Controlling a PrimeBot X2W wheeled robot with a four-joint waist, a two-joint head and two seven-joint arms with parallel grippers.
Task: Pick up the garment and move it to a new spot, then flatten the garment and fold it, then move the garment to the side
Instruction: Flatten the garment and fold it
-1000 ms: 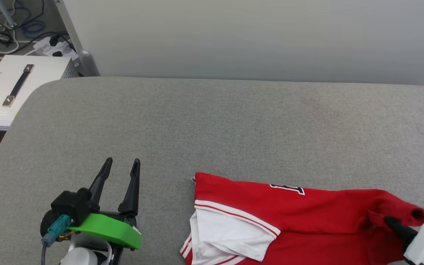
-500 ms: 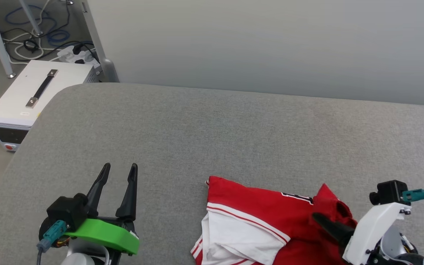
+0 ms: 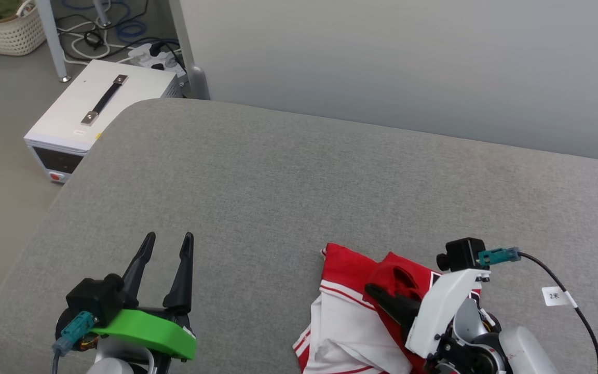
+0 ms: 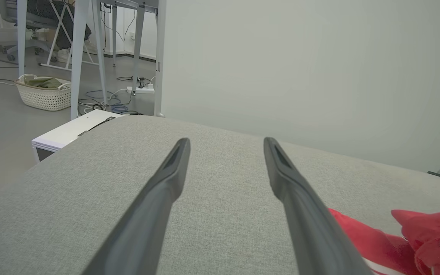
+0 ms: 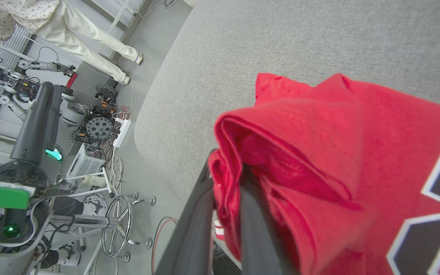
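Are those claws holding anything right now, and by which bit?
The right gripper is shut on the garment, pinching a bunched fold of its red cloth between its fingers. The left gripper is open and holds nothing.

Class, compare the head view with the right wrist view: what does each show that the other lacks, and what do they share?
Head view: the white tag on the right arm's cable. Right wrist view: a person's legs and wheeled machinery on the floor. Both: the garment, the grey surface, and the right gripper shut on a red fold.
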